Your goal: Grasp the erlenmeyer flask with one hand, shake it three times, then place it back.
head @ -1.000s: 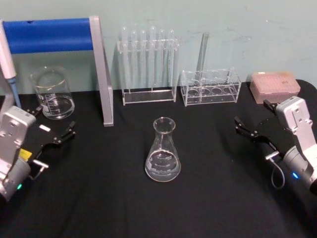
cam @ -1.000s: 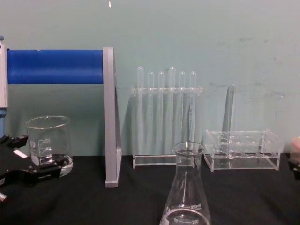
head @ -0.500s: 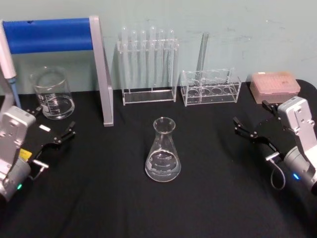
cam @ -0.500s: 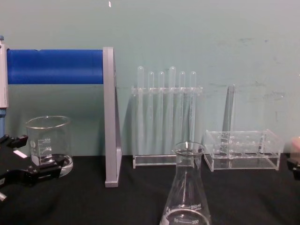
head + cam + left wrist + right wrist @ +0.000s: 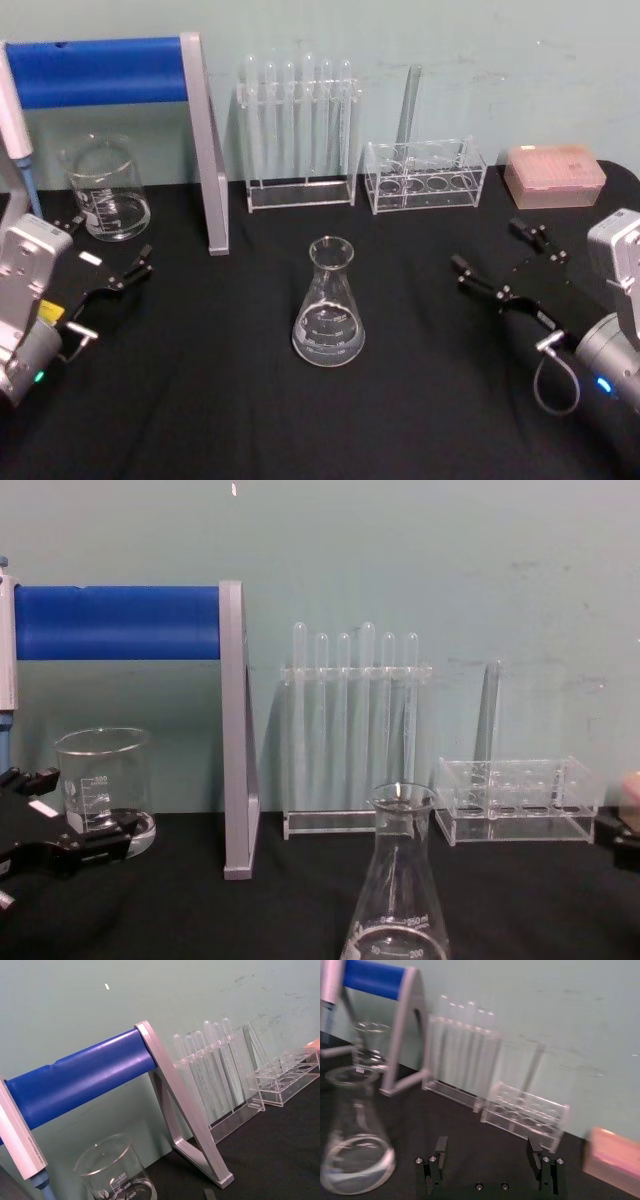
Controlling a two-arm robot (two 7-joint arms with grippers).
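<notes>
My right hand (image 5: 488, 244), jaws apart, sits right of the flask (image 5: 328, 315), left hand (image 5: 110, 240) parked opposite. Fragile, probably slick glass: I'd grip the neck.

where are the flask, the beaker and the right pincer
flask (image 5: 328, 315), head view, its wide body
beaker (image 5: 105, 195), head view, its glass wall
right pincer (image 5: 485, 243), head view, midway between its open fingertips

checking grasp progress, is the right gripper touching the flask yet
No, the right gripper is open and clearly apart from the flask, off to its right.
</notes>
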